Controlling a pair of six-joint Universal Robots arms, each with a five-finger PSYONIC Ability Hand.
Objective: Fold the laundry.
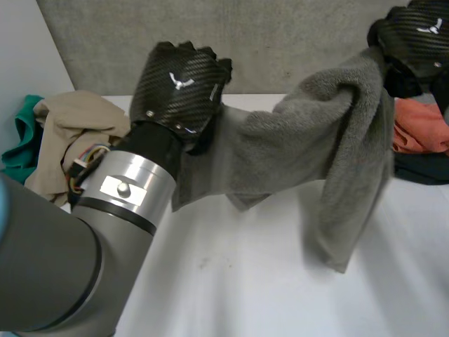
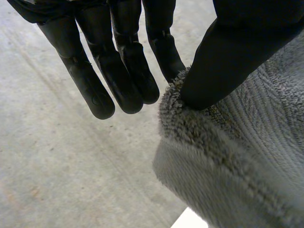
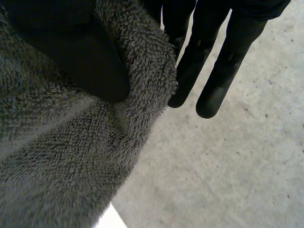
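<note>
Left hand is raised over the left side of the bench, pinching one end of the grey towel. In its wrist view the left thumb presses the towel's edge against the nearest of its straight left fingers. Right hand is higher, at the far right, and nips the towel's other end in the same way, right thumb on the cloth and right fingers straight beyond it. Between the hands the towel hangs sagging, with a long fold dropping below the right hand; whether that fold touches the bench I cannot tell. A beige cloth and a teal cloth lie heaped at the far left. An orange cloth lies on a dark cloth at the right.
</note>
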